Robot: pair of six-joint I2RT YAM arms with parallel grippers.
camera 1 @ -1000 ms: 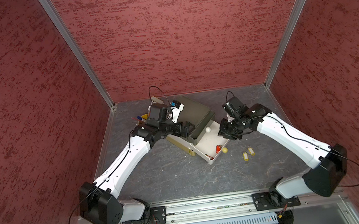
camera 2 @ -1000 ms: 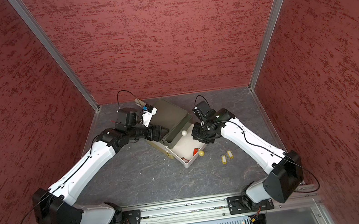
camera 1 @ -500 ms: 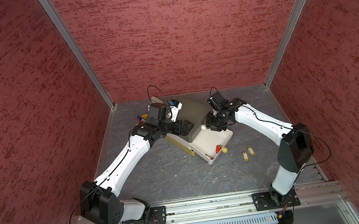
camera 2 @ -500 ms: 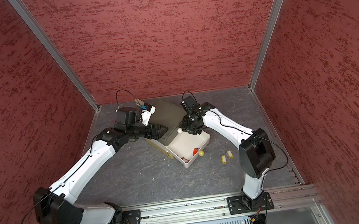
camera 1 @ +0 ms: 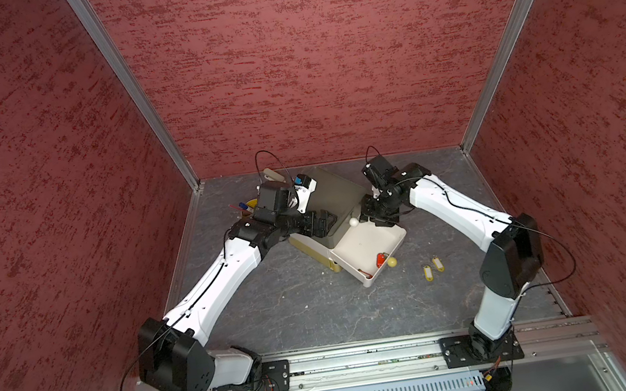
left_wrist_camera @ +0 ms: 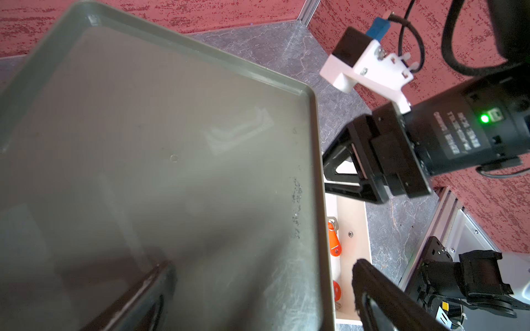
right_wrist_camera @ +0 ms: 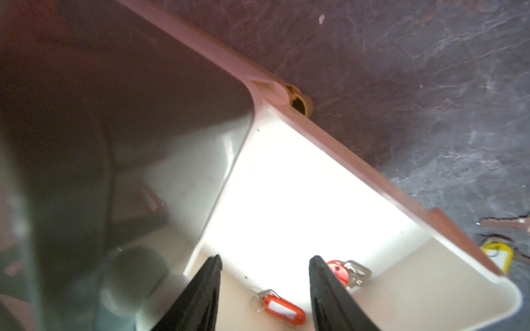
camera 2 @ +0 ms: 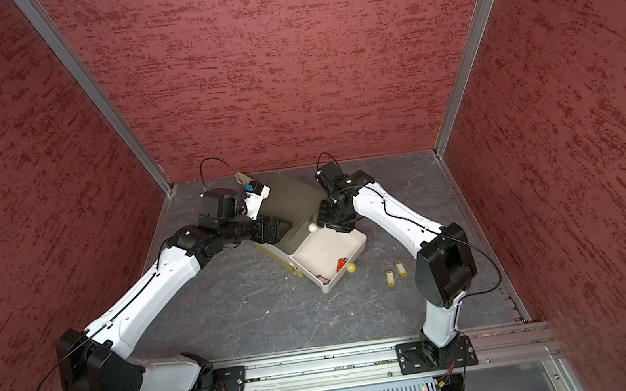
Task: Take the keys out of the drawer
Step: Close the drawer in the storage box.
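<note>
The white drawer (camera 1: 400, 239) stands pulled out of a grey-green topped cabinet (camera 1: 338, 195). Two red-tagged keys (camera 1: 381, 258) (camera 2: 341, 263) lie at its front end; the right wrist view shows one (right_wrist_camera: 284, 309) flat and one (right_wrist_camera: 337, 270) by the wall. Two yellow-tagged keys (camera 1: 432, 268) (camera 2: 395, 274) lie on the floor to the right. My right gripper (camera 1: 372, 217) (right_wrist_camera: 266, 258) hangs open over the drawer's back end, holding nothing. My left gripper (camera 1: 327, 219) (left_wrist_camera: 263, 265) is wide open over the cabinet top's edge.
A white ball knob (camera 1: 353, 222) sits at the cabinet's front edge, between the two grippers. A yellow ball knob (camera 1: 392, 262) sticks out of the drawer front. Small coloured items (camera 1: 244, 206) lie behind the left arm at the back left.
My right gripper has moved from beside the drawer's right wall to its back end next to the cabinet, and the right elbow has swung inward and toward the back. The left arm has stayed put.
</note>
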